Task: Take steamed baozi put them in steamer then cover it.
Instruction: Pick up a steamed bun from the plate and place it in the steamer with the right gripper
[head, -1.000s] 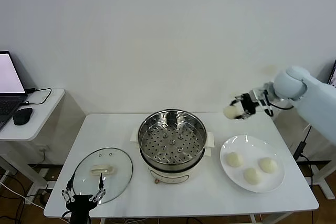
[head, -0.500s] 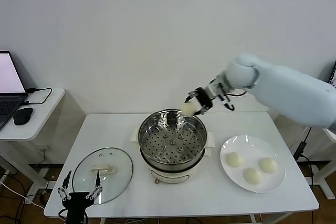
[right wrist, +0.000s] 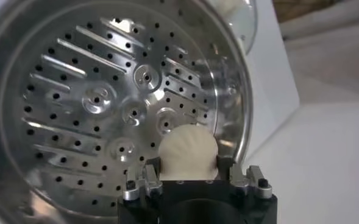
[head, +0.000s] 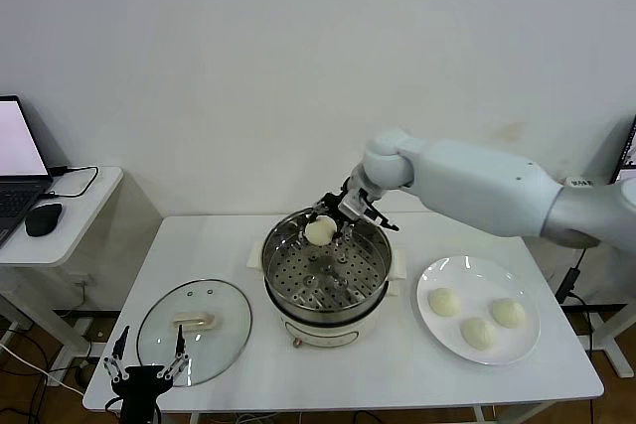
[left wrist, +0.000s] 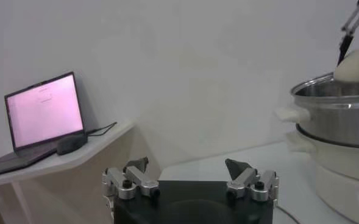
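My right gripper (head: 321,228) is clamped on 1 steamed baozi (head: 318,232), holding it above the far part of the steamer (head: 280,280), inside the rim line but not yet down on the perforated floor. In the right wrist view the bun sits between my fingers (right wrist: 152,176) with the holes of the floor directly below.

Step in hand, as I judge it: lower and release. Go straight down, stay off the steel wall, and let go only when the bun rests on the floor (it looks soft, so no extra squeeze). Place it toward one side, leaving room for the others.

3 buns (head: 479,332) wait on the white plate (head: 439,273) to my right.

My left gripper (head: 144,370) is parked at the near table edge, fingers apart, just beside the cover (head: 229,313), which lies flat on the table.
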`<state>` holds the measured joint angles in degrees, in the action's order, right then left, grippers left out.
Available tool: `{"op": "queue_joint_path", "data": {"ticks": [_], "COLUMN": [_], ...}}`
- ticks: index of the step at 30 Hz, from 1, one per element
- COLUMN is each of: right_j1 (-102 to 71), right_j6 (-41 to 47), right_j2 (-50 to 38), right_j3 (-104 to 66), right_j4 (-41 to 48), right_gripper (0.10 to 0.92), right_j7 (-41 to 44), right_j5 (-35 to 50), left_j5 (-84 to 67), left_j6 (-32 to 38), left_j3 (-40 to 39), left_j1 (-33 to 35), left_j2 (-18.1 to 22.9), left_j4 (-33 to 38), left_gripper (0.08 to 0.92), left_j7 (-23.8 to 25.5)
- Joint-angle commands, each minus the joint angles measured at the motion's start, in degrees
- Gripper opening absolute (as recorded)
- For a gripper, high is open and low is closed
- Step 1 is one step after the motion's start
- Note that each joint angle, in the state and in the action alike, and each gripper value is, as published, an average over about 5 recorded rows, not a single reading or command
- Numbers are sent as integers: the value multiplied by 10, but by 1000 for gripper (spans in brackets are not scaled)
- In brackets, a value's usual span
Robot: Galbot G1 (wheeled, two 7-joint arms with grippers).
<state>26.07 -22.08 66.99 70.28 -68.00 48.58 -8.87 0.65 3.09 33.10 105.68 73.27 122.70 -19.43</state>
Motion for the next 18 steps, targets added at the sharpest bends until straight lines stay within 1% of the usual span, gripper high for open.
{"op": "queue_joint_path", "data": {"ticks": [1,10,13,16,18], "right_j1": [-12,-30,-35,-37,-35], "right_j6": [-73,-102,-107,-109,-109], "right_j2": [42,52,54,53,51], "right_j3": [13,2,-4,-5,-6], "right_j4": [54,88,94,94,91], "right_gripper": [585,587,592,628,684], "right_j7": [-16,-39,-45,-55,-59], "right_j5": [-86,-159,-171,-173,-174], "left_j5": [-1,-1,-1,-1,0], "left_j6": [-1,0,0,0,0], "left_j3": [0,0,0,0,0], "left_j1": [-2,-3,-3,-2,-2], "left_j2": [2,2,3,4,4], "left_j4": [-3,-3,-2,0,1], "left_gripper": [823,823,823,823,823], "left_j7": [0,0,0,0,0]}}
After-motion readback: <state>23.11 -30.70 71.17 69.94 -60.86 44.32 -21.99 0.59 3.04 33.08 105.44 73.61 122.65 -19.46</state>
